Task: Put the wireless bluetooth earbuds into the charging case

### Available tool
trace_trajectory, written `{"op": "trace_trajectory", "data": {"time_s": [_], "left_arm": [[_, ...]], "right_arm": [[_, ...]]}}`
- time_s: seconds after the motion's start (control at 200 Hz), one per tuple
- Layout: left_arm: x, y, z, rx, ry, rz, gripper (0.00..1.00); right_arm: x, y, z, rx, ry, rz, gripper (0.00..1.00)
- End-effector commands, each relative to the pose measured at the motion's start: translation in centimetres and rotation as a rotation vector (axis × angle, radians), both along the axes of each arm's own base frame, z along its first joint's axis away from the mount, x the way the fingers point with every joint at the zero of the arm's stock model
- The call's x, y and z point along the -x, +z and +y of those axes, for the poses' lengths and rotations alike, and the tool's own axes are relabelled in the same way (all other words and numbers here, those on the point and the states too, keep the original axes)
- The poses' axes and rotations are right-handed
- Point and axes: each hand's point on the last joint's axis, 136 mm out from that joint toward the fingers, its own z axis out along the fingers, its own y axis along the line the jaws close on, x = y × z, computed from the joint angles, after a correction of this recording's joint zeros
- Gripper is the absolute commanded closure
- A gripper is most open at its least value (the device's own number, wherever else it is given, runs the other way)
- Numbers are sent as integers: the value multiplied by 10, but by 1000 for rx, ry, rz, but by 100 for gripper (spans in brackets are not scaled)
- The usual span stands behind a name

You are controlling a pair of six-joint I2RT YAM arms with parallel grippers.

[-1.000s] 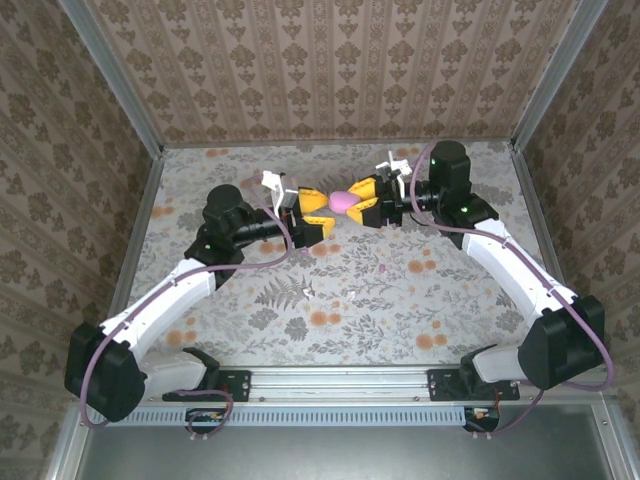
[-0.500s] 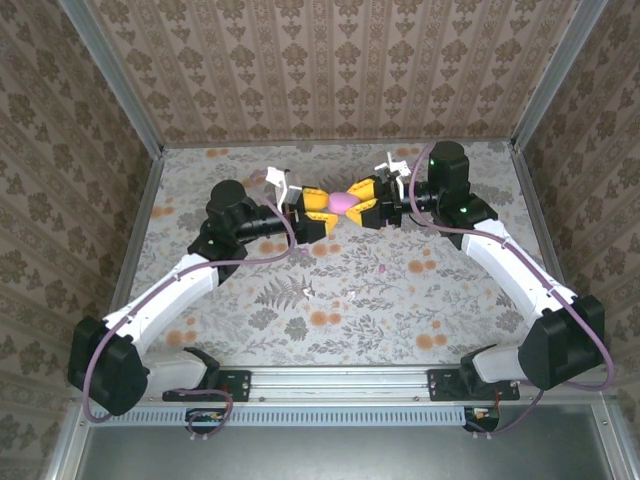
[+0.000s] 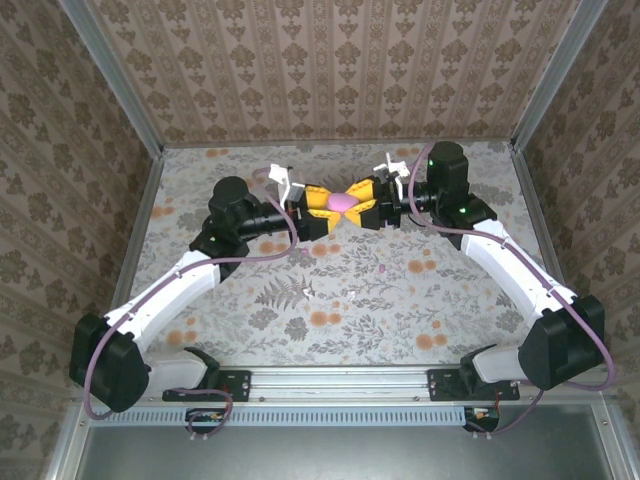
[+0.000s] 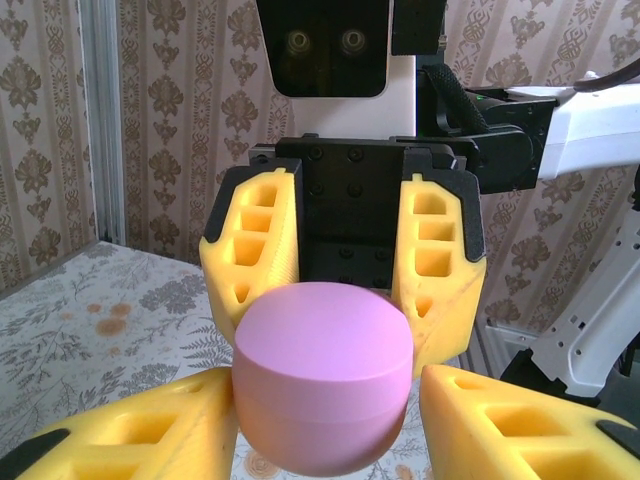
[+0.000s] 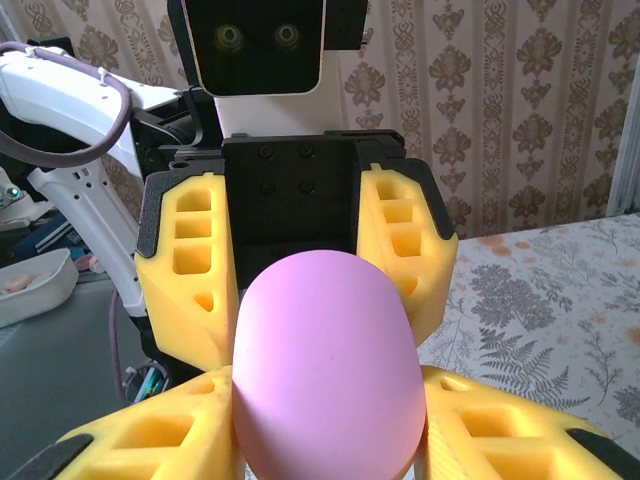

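A pebble-shaped lilac-pink charging case (image 3: pixel 342 202) hangs above the back middle of the table, its lid closed. My right gripper (image 3: pixel 362 207) is shut on it from the right. My left gripper (image 3: pixel 321 212) faces it from the left, with its yellow fingers (image 4: pixel 130 430) closing around the case (image 4: pixel 322 370). In the right wrist view the case (image 5: pixel 325 370) sits between my fingers (image 5: pixel 520 425), and the left gripper's fingers rise behind it. On the table lie the earbuds: two tiny pink ones (image 3: pixel 305 290) (image 3: pixel 352 294).
The floral table cover (image 3: pixel 450 300) runs between patterned side walls (image 3: pixel 80 150) and a back wall. A metal rail (image 3: pixel 340 378) with both arm bases crosses the near edge. The earbuds lie in open floor between the two arms.
My left gripper has moved right to the case and narrowed its jaws around it. The right arm and the case have stayed still.
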Motion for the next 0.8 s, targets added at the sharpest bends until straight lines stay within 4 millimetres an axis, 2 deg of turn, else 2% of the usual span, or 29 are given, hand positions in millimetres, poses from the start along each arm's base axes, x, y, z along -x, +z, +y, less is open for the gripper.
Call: {"op": "trace_trajectory", "data": {"time_s": [0.0,0.42,0.795], "left_arm": [[7,12,-5,8,-34,-41,49],[6,13,-3,6,-10,-50,65],[7,19,1,16,5,-65,65]], "right_arm": [[2,18,1,-23,0,-49,58],[2,11,0,-3,-16,-38,54],[-2,-1,-10,24,-72,-34,45]]}}
